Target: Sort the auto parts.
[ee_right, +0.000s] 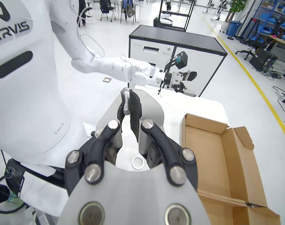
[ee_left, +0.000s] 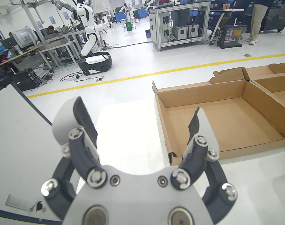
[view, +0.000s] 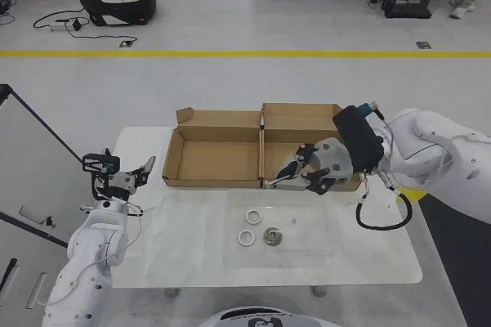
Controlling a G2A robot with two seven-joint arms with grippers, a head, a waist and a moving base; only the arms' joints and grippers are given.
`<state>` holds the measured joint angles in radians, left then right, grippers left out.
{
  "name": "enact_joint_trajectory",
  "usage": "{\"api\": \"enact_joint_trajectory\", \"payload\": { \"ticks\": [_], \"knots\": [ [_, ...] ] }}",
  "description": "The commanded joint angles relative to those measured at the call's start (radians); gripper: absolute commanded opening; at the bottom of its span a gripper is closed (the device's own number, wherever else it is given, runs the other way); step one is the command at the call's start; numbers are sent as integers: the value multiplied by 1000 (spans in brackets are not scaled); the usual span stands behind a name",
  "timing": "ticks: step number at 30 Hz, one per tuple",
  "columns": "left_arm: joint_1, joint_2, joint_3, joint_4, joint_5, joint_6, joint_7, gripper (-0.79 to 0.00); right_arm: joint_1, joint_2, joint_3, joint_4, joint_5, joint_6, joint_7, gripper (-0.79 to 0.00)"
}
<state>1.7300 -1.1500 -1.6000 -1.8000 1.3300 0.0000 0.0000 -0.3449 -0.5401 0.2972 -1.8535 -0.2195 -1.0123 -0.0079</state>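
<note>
My right gripper (view: 287, 170) hangs over the front wall of the right cardboard box (view: 298, 131) and is shut on a threaded steel bolt (ee_right: 125, 101), which lies roughly level between the pads. Two white rings (view: 252, 217) (view: 246, 238), a metal flanged part (view: 271, 237) and a tiny piece (view: 295, 219) lie on the white table (view: 351, 253) in front of the boxes. One ring (ee_right: 138, 163) shows below the right gripper (ee_right: 128, 94). My left gripper (ee_left: 137, 105) is open with nothing in it, held at the table's left edge (view: 139, 172), beside the left box (ee_left: 215, 122).
The two open cardboard boxes stand side by side at the table's back; the left box (view: 216, 159) has a bare floor. A white cabinet stands at the far left. A black cable (view: 384, 219) loops under the right arm.
</note>
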Motion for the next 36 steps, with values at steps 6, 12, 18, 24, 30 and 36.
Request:
{"api": "enact_joint_trajectory", "payload": {
  "ticks": [6, 12, 18, 24, 30, 36],
  "knots": [
    [0, 0, 0, 0, 0, 0, 0, 0, 0, 15, 6, -30, 28, 0, -62, -785],
    [0, 0, 0, 0, 0, 0, 0, 0, 0, 15, 6, -30, 28, 0, -62, -785],
    [0, 0, 0, 0, 0, 0, 0, 0, 0, 15, 6, -30, 28, 0, -62, -785],
    [0, 0, 0, 0, 0, 0, 0, 0, 0, 15, 6, -30, 28, 0, -62, -785],
    [0, 0, 0, 0, 0, 0, 0, 0, -10, 13, 25, -47, 32, 15, -74, -785],
    [0, 0, 0, 0, 0, 0, 0, 0, -67, 5, 95, -97, 29, 0, -201, -785]
  ]
}}
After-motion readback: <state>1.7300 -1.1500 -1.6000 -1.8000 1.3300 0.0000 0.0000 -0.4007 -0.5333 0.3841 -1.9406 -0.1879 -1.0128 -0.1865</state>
